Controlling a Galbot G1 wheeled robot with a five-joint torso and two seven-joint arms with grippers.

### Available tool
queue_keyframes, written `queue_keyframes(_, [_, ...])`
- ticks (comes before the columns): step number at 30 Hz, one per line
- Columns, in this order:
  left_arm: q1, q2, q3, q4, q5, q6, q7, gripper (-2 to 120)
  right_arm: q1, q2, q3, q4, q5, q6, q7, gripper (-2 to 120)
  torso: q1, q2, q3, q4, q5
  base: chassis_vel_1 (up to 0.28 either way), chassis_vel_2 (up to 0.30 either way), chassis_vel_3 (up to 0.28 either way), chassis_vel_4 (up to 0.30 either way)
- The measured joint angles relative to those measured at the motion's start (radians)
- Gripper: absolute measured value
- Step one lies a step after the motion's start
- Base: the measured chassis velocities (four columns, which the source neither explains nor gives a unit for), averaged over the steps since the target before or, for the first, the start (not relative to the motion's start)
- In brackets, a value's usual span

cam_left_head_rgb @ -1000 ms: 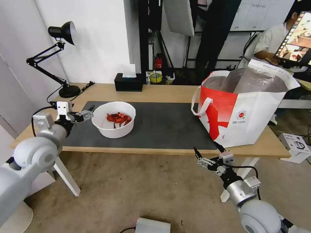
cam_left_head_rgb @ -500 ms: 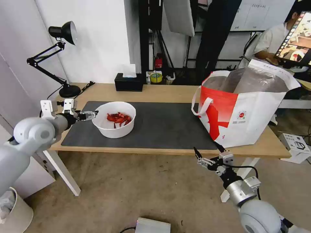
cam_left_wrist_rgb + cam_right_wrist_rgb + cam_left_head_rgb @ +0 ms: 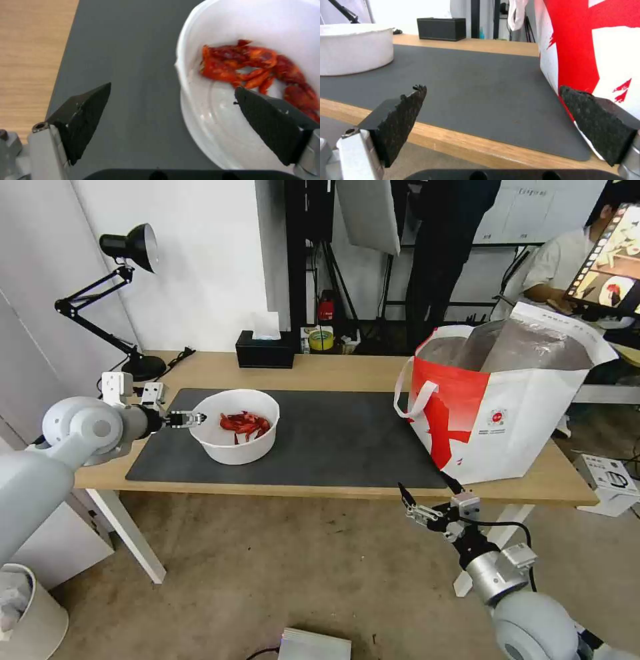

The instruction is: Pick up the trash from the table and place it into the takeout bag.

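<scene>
My left tool (image 3: pixel 171 100), wide open and empty, straddles the bowl (image 3: pixel 235 427) rim; I should seat deeper before closing.

Studio lab: softbox (image 3: pixel 368 213), monitor (image 3: pixel 610 257).

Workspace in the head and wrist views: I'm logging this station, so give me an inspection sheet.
Surface: light-wood table with dark grey mat.
Job's things: white bowl of red scraps on the mat; open takeout bag standing at the table's right end.
Clutter: black tissue box, desk lamp.
Grippers: left gripper open, straddling the bowl's rim; right gripper open, in front of the table edge.
Cables: lamp cord on the table.
Surroundings: person seated behind the bag; white bin on the floor.
</scene>
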Motion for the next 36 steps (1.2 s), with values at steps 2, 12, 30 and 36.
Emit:
queue_keyframes(2, [0.000,-0.002,0.003,0.006,-0.007,-0.001,0.000,100,0.000,0.000,0.000,0.000,0.000,0.000,0.000,100,0.000,0.000,0.000,0.0000,-0.0001,0.000,0.000,0.000,0.000])
queue_keyframes(12, [0.002,-0.025,0.011,0.012,-0.023,-0.005,0.019,100,0.000,0.000,0.000,0.000,0.000,0.000,0.000,100,0.000,0.000,0.000,0.0000,0.0000,0.000,0.000,0.000,0.000])
queue_keyframes(30, [-0.018,-0.036,0.081,0.033,-0.072,-0.008,-0.042,54,0.000,0.000,0.000,0.000,0.000,0.000,0.000,100,0.000,0.000,0.000,-0.0001,0.0000,0.000,0.000,0.000,0.000])
queue_keyframes(36, [-0.020,-0.034,0.084,0.032,-0.083,-0.008,-0.046,34,0.000,0.000,0.000,0.000,0.000,0.000,0.000,100,0.000,0.000,0.000,0.0000,-0.0001,0.000,0.000,0.000,0.000])
